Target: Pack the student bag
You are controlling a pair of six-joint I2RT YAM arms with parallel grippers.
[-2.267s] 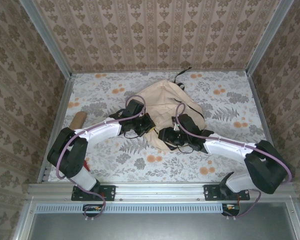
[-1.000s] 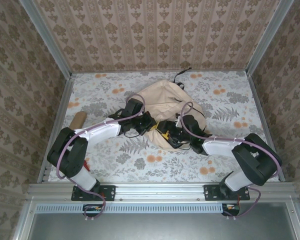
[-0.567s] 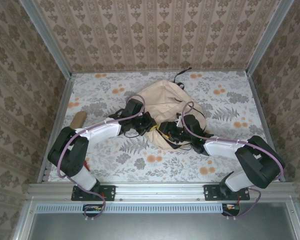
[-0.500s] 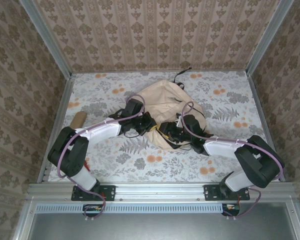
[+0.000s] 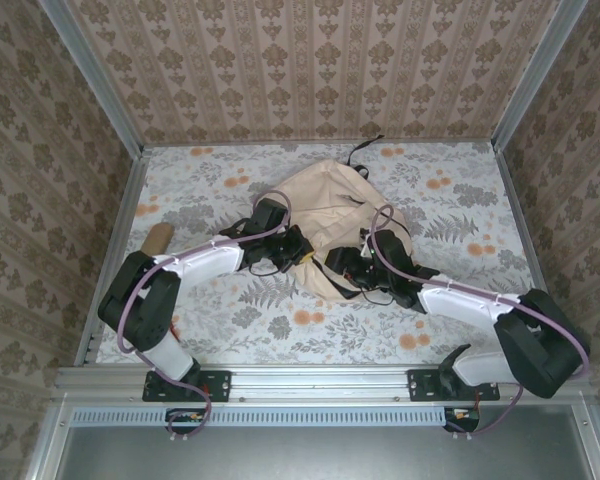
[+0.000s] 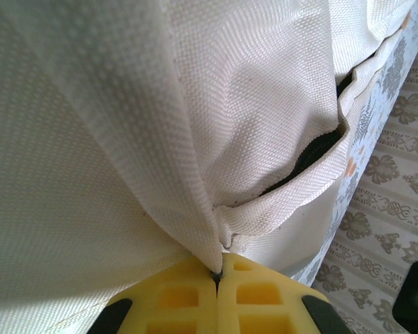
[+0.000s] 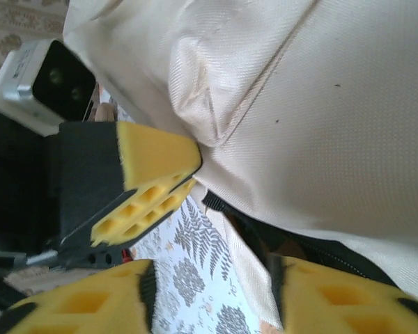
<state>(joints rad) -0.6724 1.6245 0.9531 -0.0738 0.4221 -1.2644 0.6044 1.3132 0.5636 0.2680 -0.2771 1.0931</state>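
The student bag (image 5: 330,200), a large cream fabric backpack, lies in the middle of the flowered table. My left gripper (image 5: 302,256) is at the bag's near left edge. In the left wrist view it (image 6: 218,273) is shut on a fold of the bag's cream fabric (image 6: 90,139), beside a dark zip opening (image 6: 319,145). My right gripper (image 5: 346,266) sits at the bag's near edge, just right of the left one. In the right wrist view it (image 7: 209,299) is open, its yellow fingertips apart, with the bag's lower hem (image 7: 254,275) and dark opening (image 7: 299,243) between them. The left gripper's yellow fingers (image 7: 153,160) show close by.
A small tan pencil case (image 5: 158,237) lies at the table's left edge. A small red item (image 5: 173,325) sits near the left arm's base. The bag's black strap (image 5: 360,150) trails towards the back wall. Patterned walls close in on three sides.
The right arm's elbow has swung out to the right and lower, and its gripper has shifted slightly right along the bag's near edge. The left gripper has kept its hold.
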